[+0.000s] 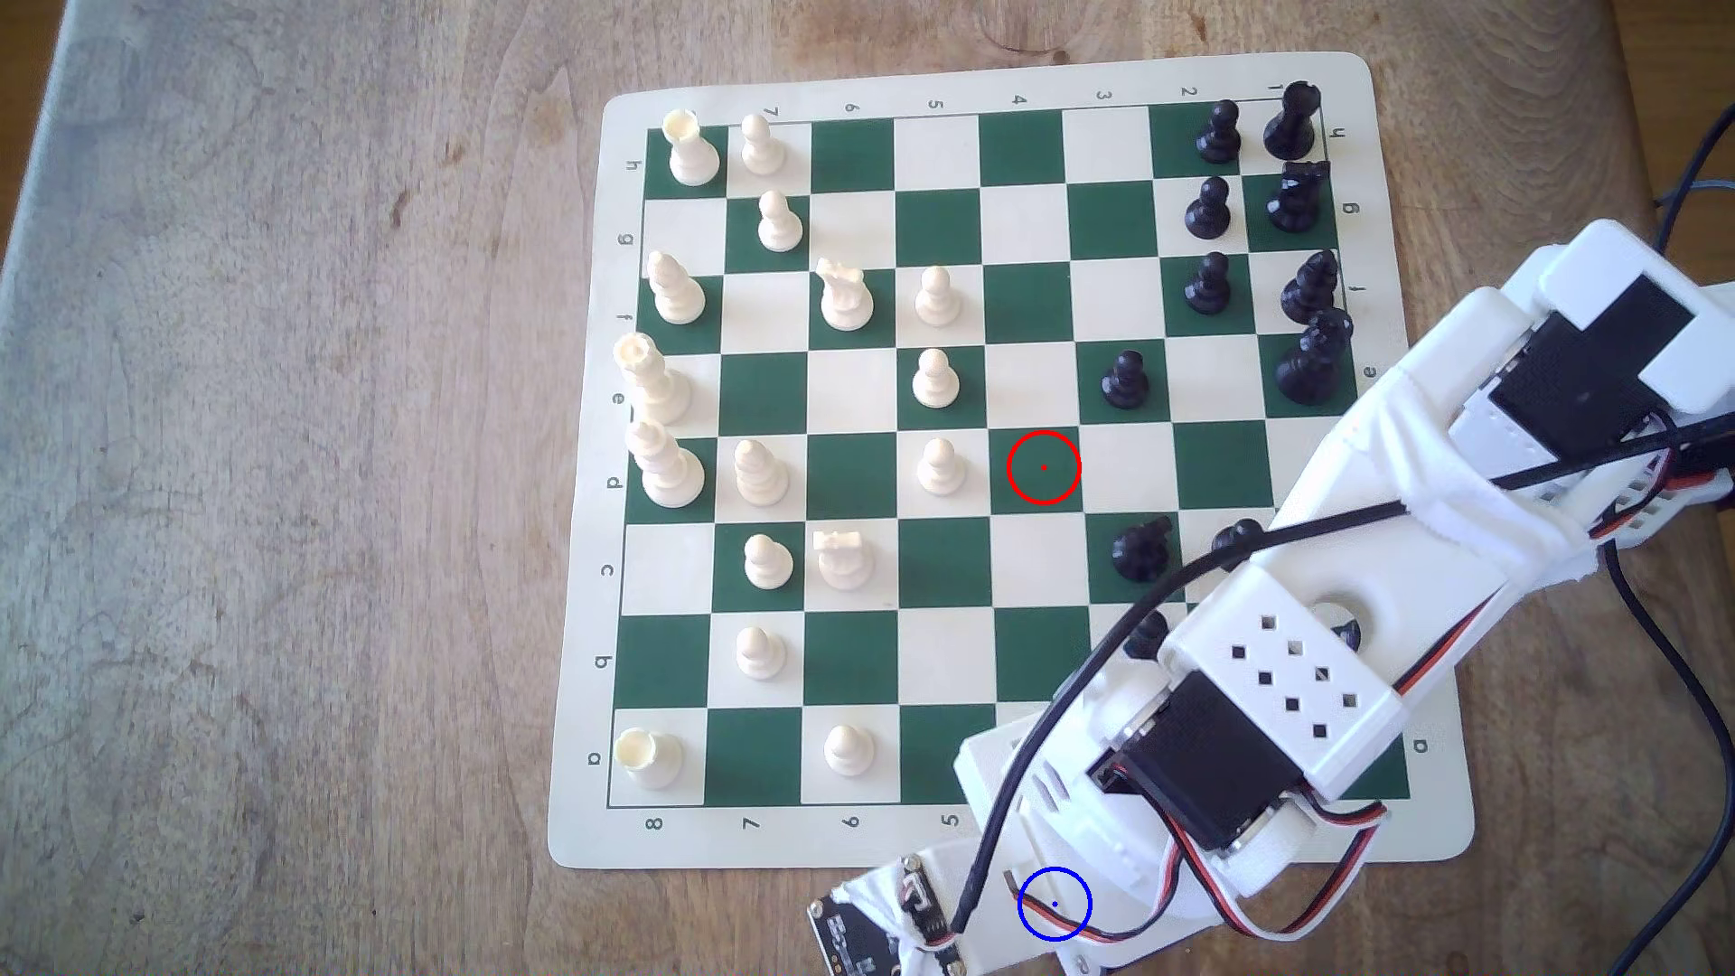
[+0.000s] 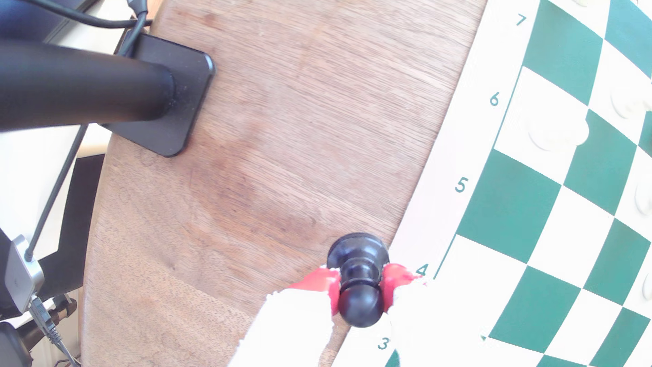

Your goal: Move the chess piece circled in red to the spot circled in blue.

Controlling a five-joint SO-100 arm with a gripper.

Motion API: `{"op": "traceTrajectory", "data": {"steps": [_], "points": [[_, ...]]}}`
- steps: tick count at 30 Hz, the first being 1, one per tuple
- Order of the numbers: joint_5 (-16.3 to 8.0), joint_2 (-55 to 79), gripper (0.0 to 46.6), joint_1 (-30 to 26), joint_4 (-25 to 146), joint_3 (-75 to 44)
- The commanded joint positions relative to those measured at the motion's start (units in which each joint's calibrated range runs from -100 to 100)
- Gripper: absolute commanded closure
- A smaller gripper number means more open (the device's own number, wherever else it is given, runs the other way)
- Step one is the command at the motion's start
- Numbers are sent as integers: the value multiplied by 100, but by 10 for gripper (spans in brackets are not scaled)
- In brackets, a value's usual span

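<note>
Black pawn (image 2: 360,282), ball head, flared base, upright, over bare wood just beside board's edge. Blue-ringed spot (image 1: 1054,904) near edge.

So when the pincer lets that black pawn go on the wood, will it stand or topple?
The black pawn will probably stand: its flared round base is wide. The glossy ball head looks slippery between the red pads, so it may shift. If tipped, it would likely roll.

Pawn (image 2: 360,282) between the hand's (image 2: 360,287) fingers, over table (image 2: 282,141) (just beside board (image 2: 441,211)).
</note>
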Motion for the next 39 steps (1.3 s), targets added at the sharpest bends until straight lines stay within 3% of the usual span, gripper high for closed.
{"op": "traceTrajectory", "data": {"steps": [1, 31, 32, 33, 35, 39], "points": [[15, 175, 464, -153, -59, -591], [24, 803, 461, -28, -378, -636], [24, 803, 445, -28, -362, -618], [24, 811, 373, -36, -280, -600], [-20, 794, 296, -36, -223, -573], [-24, 514, 244, -28, -75, -337]]}}
